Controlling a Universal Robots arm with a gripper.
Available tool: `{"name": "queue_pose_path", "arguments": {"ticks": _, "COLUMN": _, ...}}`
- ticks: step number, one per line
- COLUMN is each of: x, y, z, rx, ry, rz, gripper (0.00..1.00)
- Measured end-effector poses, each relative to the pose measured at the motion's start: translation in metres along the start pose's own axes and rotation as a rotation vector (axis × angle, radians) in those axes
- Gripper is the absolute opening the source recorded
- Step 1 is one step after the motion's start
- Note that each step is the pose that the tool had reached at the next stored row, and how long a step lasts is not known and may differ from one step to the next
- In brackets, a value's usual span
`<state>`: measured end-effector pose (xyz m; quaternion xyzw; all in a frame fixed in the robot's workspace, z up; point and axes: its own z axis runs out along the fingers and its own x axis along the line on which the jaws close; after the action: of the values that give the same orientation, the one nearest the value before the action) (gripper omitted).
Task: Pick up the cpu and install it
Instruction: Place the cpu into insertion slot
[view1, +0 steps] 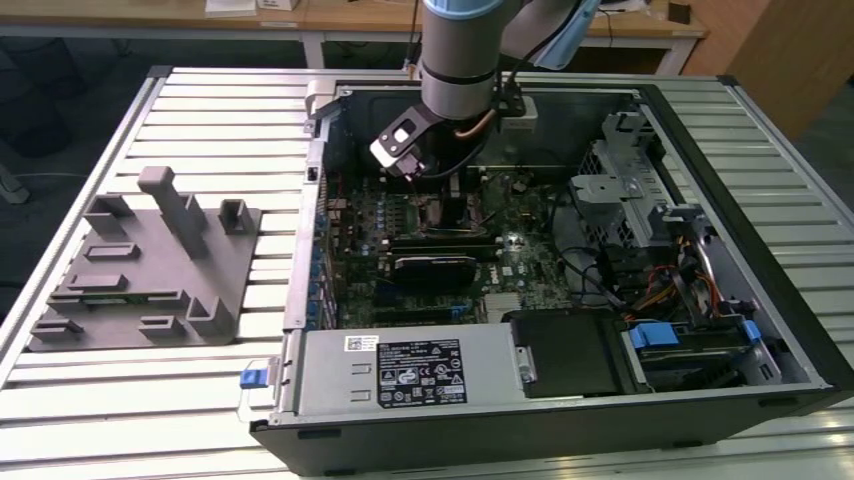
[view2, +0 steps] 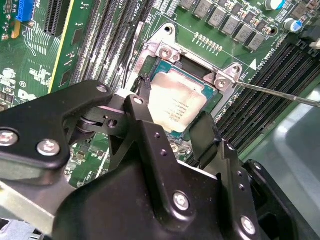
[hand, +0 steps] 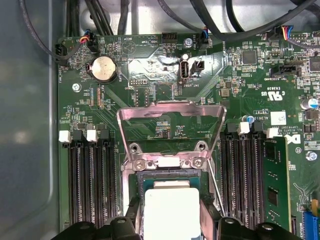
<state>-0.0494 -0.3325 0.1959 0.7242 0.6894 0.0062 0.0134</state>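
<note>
The tool (view2: 174, 107), clamped on the cpu (view2: 177, 100) by two opposite edges, holds it at the open socket (view2: 165, 51) inside the computer case (view1: 747, 330); judging by this, seating is in hand and demands a level, square chip.

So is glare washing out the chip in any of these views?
In the first wrist view the chip is blown out to flat white; in the second wrist view the chip is bright but faint markings show; in the exterior view the inside of the computer case is dim, without strong glare.
</note>
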Motion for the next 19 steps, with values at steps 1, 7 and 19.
{"name": "queue_pose_path", "arguments": {"ticks": 1, "x": 0.0, "y": 0.0, "z": 0.0002, "rx": -0.0001, "ry": 0.0002, "rz": 0.001, "gripper": 0.58}}
{"name": "queue_pose_path", "arguments": {"ticks": 7, "x": 0.0001, "y": 0.0, "z": 0.0011, "rx": -0.0003, "ry": 0.0005, "rz": 0.002, "gripper": 0.58}}
{"name": "queue_pose_path", "arguments": {"ticks": 19, "x": 0.0, "y": -0.0001, "z": 0.0017, "rx": 0.0002, "ry": -0.0002, "rz": 0.002, "gripper": 0.57}}
